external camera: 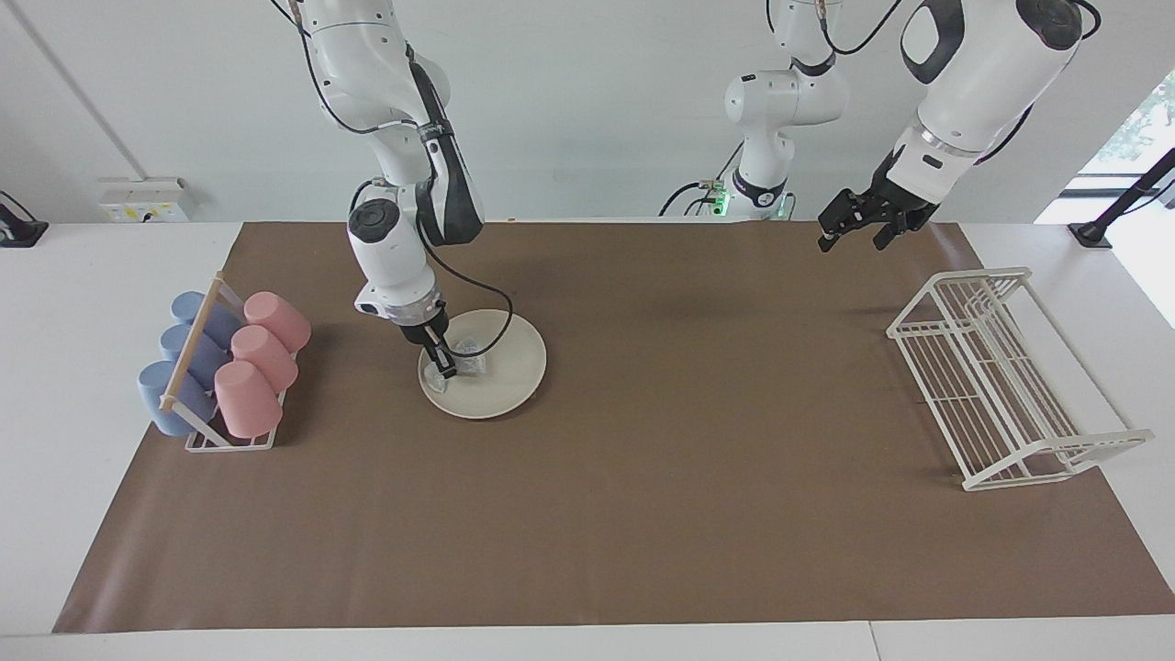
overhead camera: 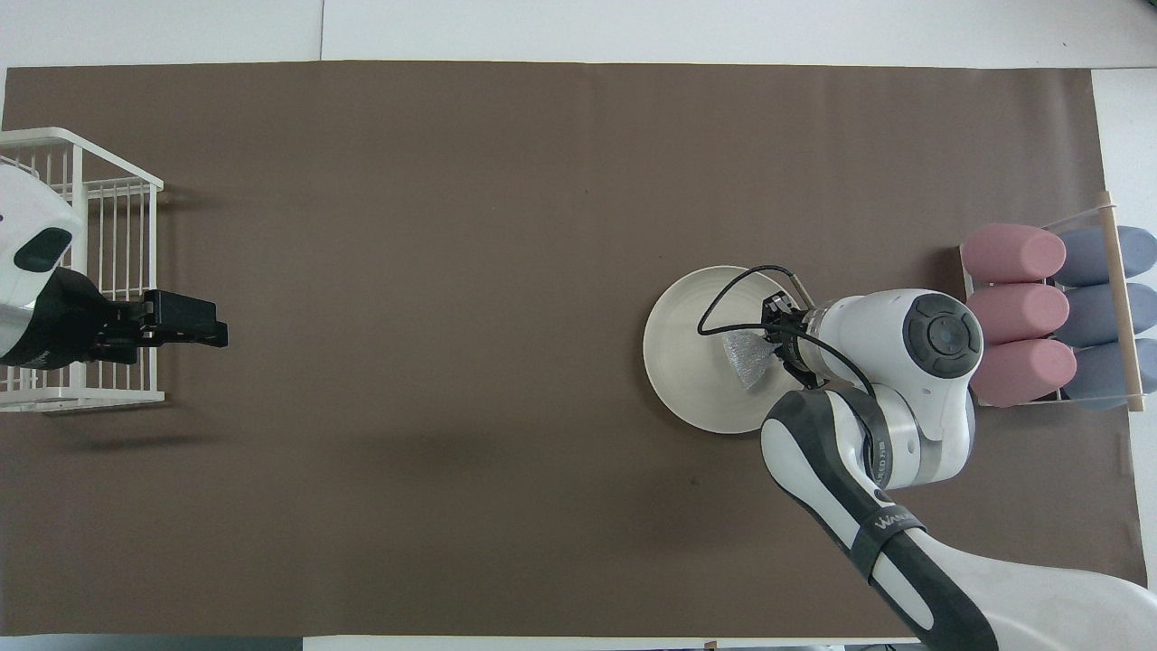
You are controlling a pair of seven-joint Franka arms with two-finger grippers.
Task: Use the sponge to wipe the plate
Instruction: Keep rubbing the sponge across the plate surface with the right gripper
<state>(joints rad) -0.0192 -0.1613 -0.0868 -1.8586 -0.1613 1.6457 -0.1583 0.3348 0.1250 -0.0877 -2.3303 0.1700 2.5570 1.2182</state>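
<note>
The cream-white plate (external camera: pixel 510 374) lies on the brown mat toward the right arm's end of the table; it also shows in the overhead view (overhead camera: pixel 687 362). The silvery sponge (external camera: pixel 474 354) rests on the plate's surface, on the half nearer the cup holder, and shows in the overhead view (overhead camera: pixel 745 355). My right gripper (external camera: pixel 446 364) points down onto the plate and is shut on the sponge's edge; in the overhead view (overhead camera: pixel 776 342) its wrist hides part of the plate. My left gripper (external camera: pixel 853 232) waits open in the air near the wire rack, seen also from overhead (overhead camera: pixel 192 331).
A holder with pink cups (external camera: pixel 259 361) and blue cups (external camera: pixel 184 360) stands beside the plate at the right arm's end. A white wire rack (external camera: pixel 999 378) stands at the left arm's end. A black cable loops over the plate from the right wrist.
</note>
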